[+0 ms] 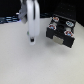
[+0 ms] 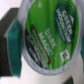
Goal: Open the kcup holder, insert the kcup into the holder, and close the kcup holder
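The kcup [image 2: 45, 35] fills the wrist view: a white cup with a bright green lid that reads "Dark Magic". It sits between my fingers, with a teal pad [image 2: 12, 38] pressed on one side. In the exterior view my white gripper [image 1: 32, 38] hangs just above the pale table, to the exterior view's left of the kcup holder [image 1: 59, 36] and apart from it. The cup is too small to make out there. The holder is a black box; the blur hides whether a drawer is open.
Several round pods with pale or reddish lids [image 1: 60, 25] lie on top of the holder. Dark clutter [image 1: 10, 19] lines the back edge of the pale table [image 1: 30, 62].
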